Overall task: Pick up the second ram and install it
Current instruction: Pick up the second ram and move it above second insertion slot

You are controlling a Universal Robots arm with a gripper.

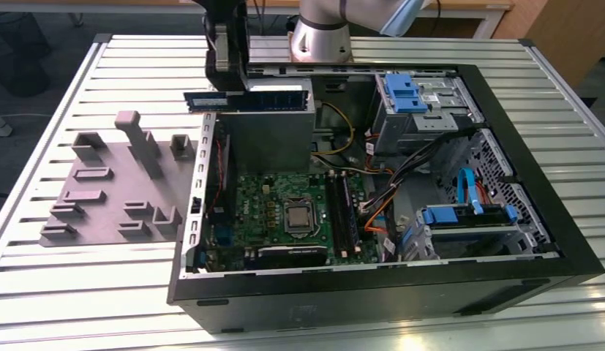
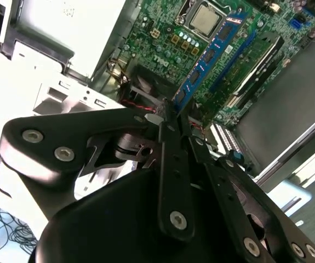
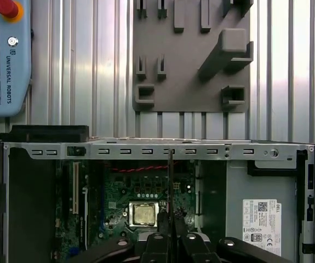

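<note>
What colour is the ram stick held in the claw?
The second ram is a blue board with black chips, clearest in the second wrist view.

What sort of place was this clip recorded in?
Likely a robotics lab bench set up for PC assembly: an open computer case on a slatted metal table, a grey fixture plate beside it, and a teach pendant nearby. The hand grips the second ram over the case.
</note>
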